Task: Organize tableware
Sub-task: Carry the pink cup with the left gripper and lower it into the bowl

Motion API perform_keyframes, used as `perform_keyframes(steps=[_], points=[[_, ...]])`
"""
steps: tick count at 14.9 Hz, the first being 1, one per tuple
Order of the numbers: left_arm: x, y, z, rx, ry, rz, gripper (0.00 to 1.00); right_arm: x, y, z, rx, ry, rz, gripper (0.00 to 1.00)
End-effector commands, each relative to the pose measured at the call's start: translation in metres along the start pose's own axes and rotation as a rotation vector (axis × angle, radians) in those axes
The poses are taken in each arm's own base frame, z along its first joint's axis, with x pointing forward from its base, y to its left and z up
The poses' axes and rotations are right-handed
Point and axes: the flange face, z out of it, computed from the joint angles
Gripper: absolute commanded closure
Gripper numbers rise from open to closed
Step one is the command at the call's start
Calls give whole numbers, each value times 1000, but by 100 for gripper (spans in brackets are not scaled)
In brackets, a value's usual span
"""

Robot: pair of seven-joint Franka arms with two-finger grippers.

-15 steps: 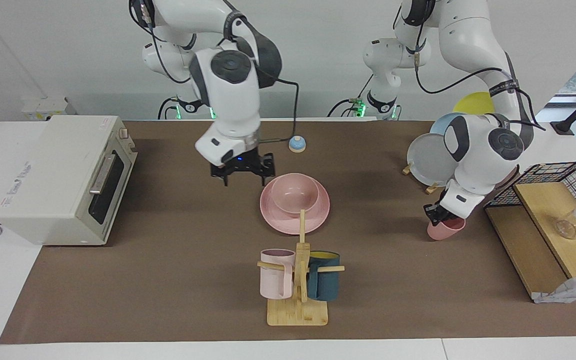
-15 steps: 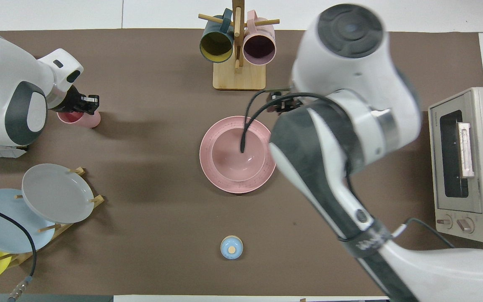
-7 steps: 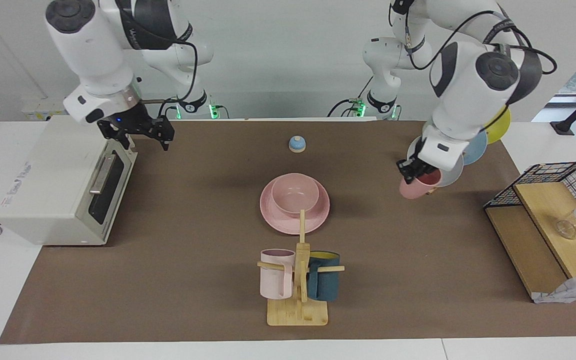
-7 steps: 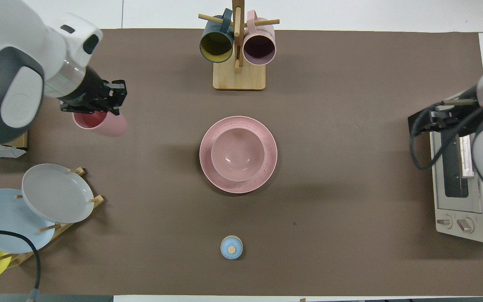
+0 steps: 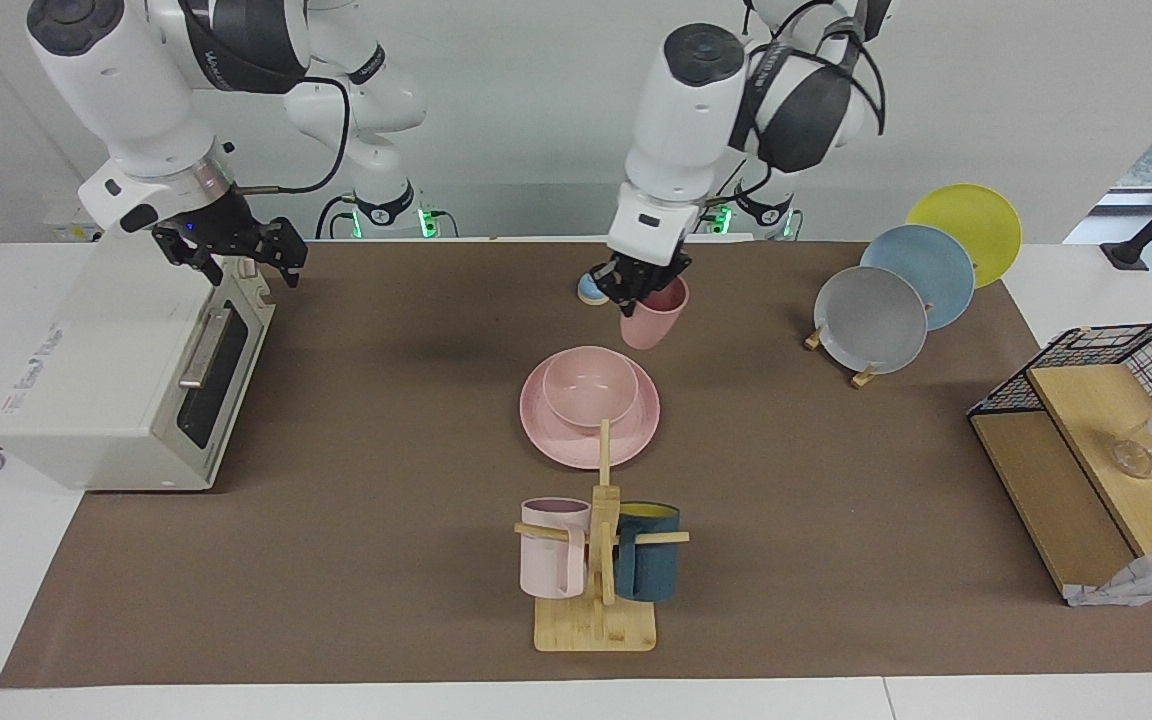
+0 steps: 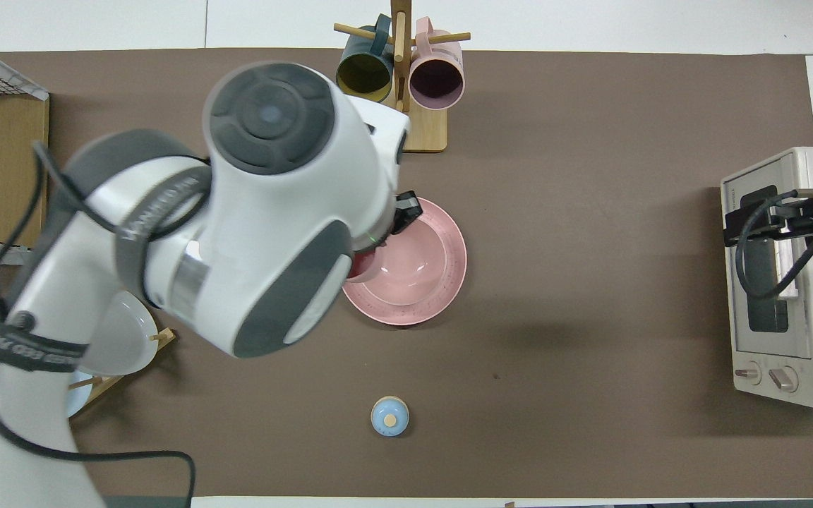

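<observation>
Carried in from the left arm's end of the table, one pink cup point(image 5: 652, 312) now hangs upright over mid-table, clamped at its rim by the left gripper point(image 5: 640, 287). Overhead, that arm hides most of it. One bowl point(image 5: 590, 387) sits on one plate point(image 5: 546, 435). Spread-fingered, the right gripper point(image 5: 236, 255) hovers over the oven point(image 5: 116, 380) corner.

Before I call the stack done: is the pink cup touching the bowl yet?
Apart. In the facing view the cup hangs in the left gripper, with bare table showing between it and the bowl.
</observation>
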Motion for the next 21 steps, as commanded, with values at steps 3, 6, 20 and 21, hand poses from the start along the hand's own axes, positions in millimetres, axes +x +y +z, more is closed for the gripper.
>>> perform_keyframes(steps=[3, 6, 20, 21], points=[[1, 29, 67, 7, 39, -82, 100, -12, 29, -11, 12, -1, -73, 0], [-7, 34, 91, 18, 43, -99, 100, -10, 35, -14, 16, 29, -15, 0], [5, 34, 152, 53, 100, -98, 100, -4, -13, -8, 29, -66, -59, 0], [5, 34, 151, 50, 101, -98, 100, -4, -14, -9, 31, -61, -60, 0]])
